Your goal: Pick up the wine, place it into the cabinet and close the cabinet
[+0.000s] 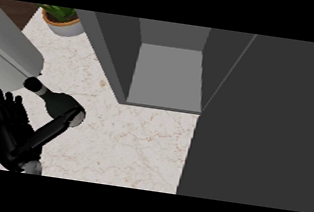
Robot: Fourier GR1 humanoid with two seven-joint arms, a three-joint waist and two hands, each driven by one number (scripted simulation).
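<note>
Wine in sight, cabinet open, left robot hand empty

Wine: dark bottle visible in head view, neck pointing up-left. Beside the left robot hand, low at the left of the view over the counter. Fingers straight, thumb splayed toward the cabinet, nothing held. Small pale bit at the hand's lower edge, cannot tell what. Right robot hand not in view.

Step in hand, by judgement: grasp the bottle.
- Keep the bottle in view while curling the fingers; wrap round the body, not the neck.
- Keep it upright and enter the cabinet straight through the open front.

Around / in the way:
- Dark door panel fills the right side of the view, just beside the opening; likely tight on that side.
- Cabinet's left wall between hand and opening; go round its front edge.
- Potted plant at far left, well clear of the likely path.
</note>
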